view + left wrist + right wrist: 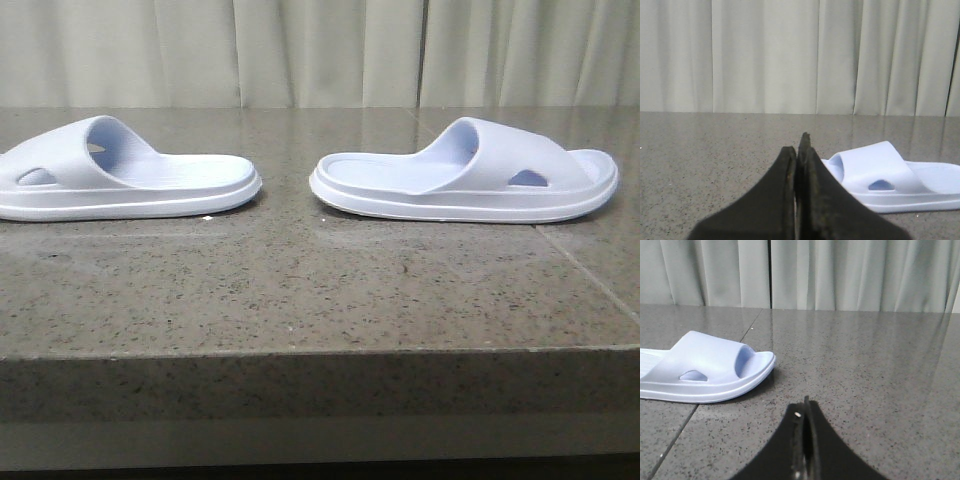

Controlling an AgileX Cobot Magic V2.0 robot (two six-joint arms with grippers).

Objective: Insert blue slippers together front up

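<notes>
Fingers of left gripper [799, 150] and right gripper [805, 412] pressed together, empty, apart from blue slippers [462, 172].

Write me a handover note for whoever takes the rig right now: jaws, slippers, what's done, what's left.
Left gripper: jaws shut, holding nothing, low over the table.
Right gripper: jaws shut, holding nothing, also low over the table.
Left slipper: flat on its sole at the left of the front view, partly cut off by the frame edge, heel toward the centre.
Right slipper: flat on its sole at the right, heel toward the centre. The two lie heel to heel with a clear gap between them.
Done: nothing visible; neither slipper is gripped.
Left: pick up both slippers and fit them together, fronts up.
</notes>
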